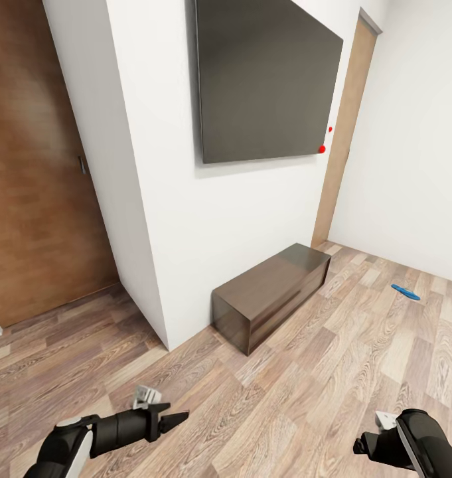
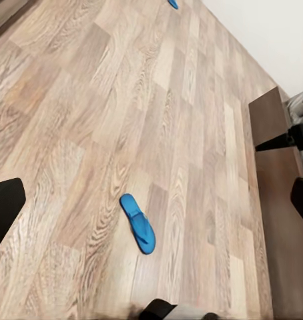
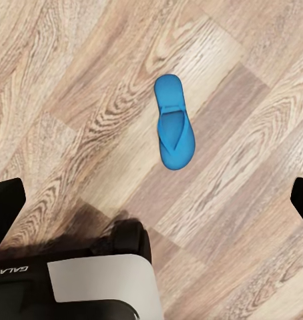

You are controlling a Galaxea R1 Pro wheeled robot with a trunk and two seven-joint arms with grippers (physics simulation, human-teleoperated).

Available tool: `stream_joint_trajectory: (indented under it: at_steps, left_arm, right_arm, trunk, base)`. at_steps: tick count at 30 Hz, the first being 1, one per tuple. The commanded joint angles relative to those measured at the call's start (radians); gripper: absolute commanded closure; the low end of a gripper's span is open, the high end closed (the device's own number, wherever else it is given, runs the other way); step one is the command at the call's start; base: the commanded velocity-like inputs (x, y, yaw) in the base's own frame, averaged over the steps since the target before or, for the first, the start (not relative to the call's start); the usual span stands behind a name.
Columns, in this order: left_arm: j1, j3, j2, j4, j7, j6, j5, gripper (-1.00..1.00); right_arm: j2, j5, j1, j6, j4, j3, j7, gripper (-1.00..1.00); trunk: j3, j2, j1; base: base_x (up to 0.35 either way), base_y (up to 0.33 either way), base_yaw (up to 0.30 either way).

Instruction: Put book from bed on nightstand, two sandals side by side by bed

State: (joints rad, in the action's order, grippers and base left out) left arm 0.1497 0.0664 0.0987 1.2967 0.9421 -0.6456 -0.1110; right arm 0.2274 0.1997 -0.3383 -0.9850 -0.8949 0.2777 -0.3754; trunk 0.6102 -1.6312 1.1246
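Blue against the pale planks, one sandal (image 3: 172, 121) lies flat on the floor (image 3: 71, 80) right under my right wrist camera, close beside the robot's base (image 3: 91, 280), and both black fingertips at that picture's edges stand wide apart with nothing between them. From the left wrist I see a sandal (image 2: 137, 223) too, again between parted, empty fingers; I cannot tell whether it is the same one. A sliver of blue (image 2: 173, 3) at that view's far edge is cut off. From the head, my left gripper (image 1: 167, 418) hangs low over the boards, empty, while the right gripper (image 1: 368, 446) is half out of frame. Farther off sits the long dark TV bench (image 1: 272, 292) against the white wall, a dark screen (image 1: 265, 76) above it, and beyond, a sandal (image 1: 405, 292) alone on the floor. I judge nothing finished: the sandals lie well apart, and bed, book and nightstand still need finding.
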Motion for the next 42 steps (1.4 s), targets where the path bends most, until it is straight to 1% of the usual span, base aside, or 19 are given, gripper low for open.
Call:
stream_joint_trajectory:
  at_steps: [1,4,11,30,36,42]
  left_arm:
    - [0.001,0.000,0.001,-0.003,0.003,-0.007,-0.006,-1.00]
    - [0.001,0.001,0.006,-0.010,0.010,-0.008,-0.006,-1.00]
    - [0.001,0.002,0.010,-0.013,0.013,-0.008,-0.006,-1.00]
    - [0.001,0.003,0.011,-0.012,0.014,-0.009,-0.006,-1.00]
    - [0.001,0.003,0.018,-0.012,0.013,-0.009,-0.005,-1.00]
    - [0.001,0.003,0.019,-0.014,0.011,-0.008,-0.004,-1.00]
  right_arm:
    - [0.000,0.010,-0.001,-0.003,-0.001,0.002,-0.010,-1.00]
    - [0.000,0.010,-0.001,-0.003,-0.001,0.002,-0.010,-1.00]
    - [0.000,0.010,-0.001,-0.003,-0.001,0.002,-0.011,-1.00]
    - [0.000,0.010,-0.001,-0.003,-0.001,0.001,-0.010,-1.00]
    - [0.000,0.010,-0.001,-0.003,-0.001,0.001,-0.010,-1.00]
    - [0.000,0.010,-0.001,-0.003,-0.001,0.001,-0.010,-1.00]
  trunk:
    - [0.004,-0.008,0.004]
    - [0.014,-0.029,0.015]
    - [0.014,-0.029,0.015]
    - [0.073,-0.162,0.088]
    - [0.092,-0.204,0.111]
    - [0.111,-0.246,0.134]
  base:
    - [0.000,0.000,0.000]
    - [0.000,0.000,0.000]
    - [0.000,0.000,0.000]
    - [0.000,0.000,0.000]
    - [0.000,0.000,0.000]
    - [0.000,0.000,0.000]
